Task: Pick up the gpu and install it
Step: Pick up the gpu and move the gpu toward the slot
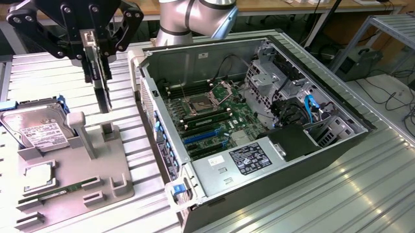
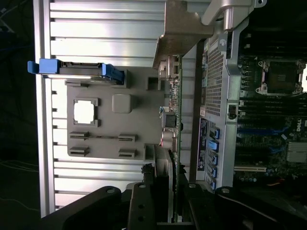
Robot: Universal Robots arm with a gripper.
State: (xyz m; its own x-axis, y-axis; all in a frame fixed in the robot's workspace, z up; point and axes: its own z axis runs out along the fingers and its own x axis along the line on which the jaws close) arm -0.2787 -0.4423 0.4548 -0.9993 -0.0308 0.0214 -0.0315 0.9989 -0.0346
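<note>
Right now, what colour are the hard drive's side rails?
Blue; the side rails show best in the wrist view.

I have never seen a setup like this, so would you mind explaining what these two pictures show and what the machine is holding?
This is a robot arm with a black two-fingered gripper at its end. One picture comes from a camera standing off the arm, looking down on the bench; the other comes from a camera on the wrist, looking along the gripper. The gripper is closed on the gpu, a thin card hanging edge-on above a grey parts tray. On that tray sit a hard drive, a square processor chip and a narrow memory stick. Toward the exterior view's right of the tray lies an open computer case with its green motherboard exposed.
</note>
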